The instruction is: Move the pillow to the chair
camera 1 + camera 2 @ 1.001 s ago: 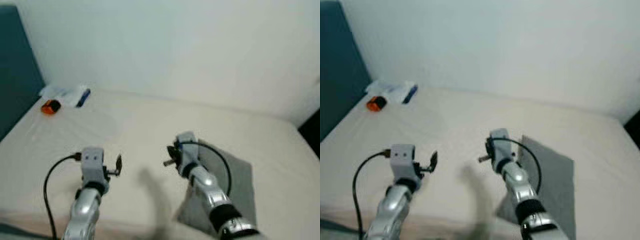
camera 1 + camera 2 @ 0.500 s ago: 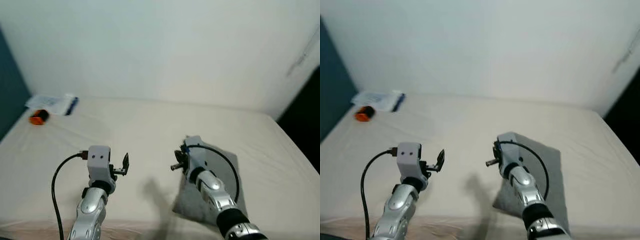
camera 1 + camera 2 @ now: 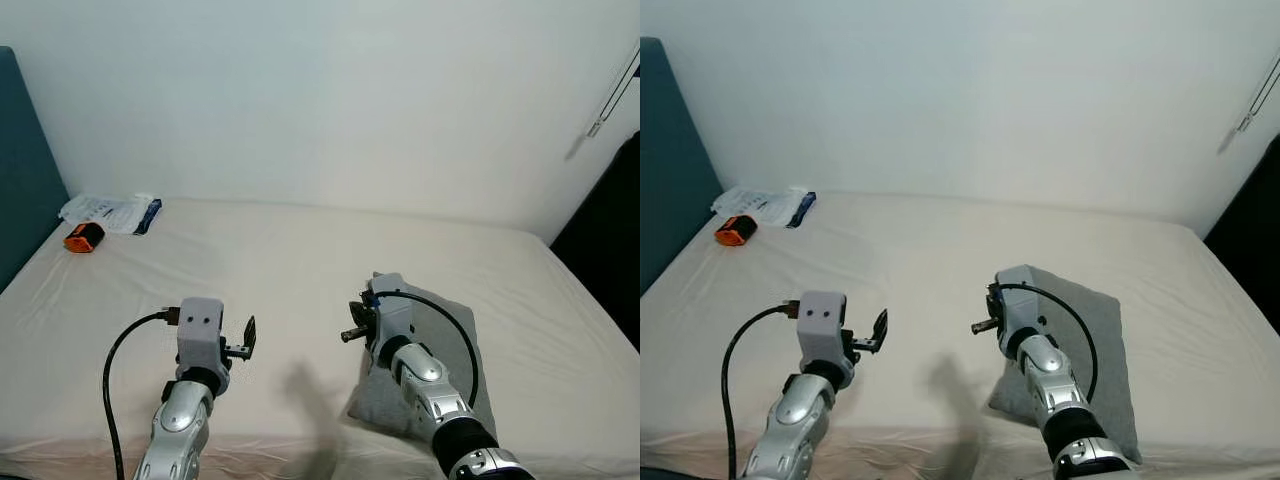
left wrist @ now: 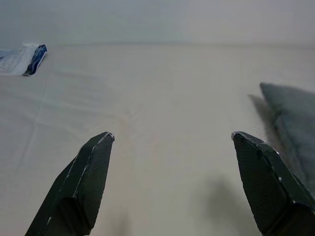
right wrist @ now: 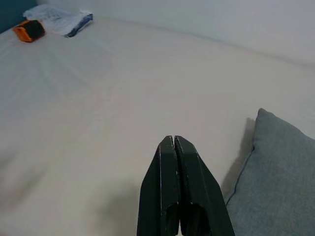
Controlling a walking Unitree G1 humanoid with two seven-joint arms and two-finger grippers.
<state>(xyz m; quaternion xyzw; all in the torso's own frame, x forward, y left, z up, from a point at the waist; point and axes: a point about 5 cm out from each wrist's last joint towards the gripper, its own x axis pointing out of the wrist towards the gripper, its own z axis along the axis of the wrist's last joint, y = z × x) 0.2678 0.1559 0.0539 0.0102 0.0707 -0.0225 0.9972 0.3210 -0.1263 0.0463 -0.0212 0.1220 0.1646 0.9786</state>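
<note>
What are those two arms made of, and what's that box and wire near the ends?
Both arms are jointed silver metal with black bands. Each wrist carries a pale grey boxy camera housing, fed by a looping black cable. The left pincer has two long, tapering matte-black fingers; the right pincer has the same black fingers, with a small metal stub beside its housing.
</note>
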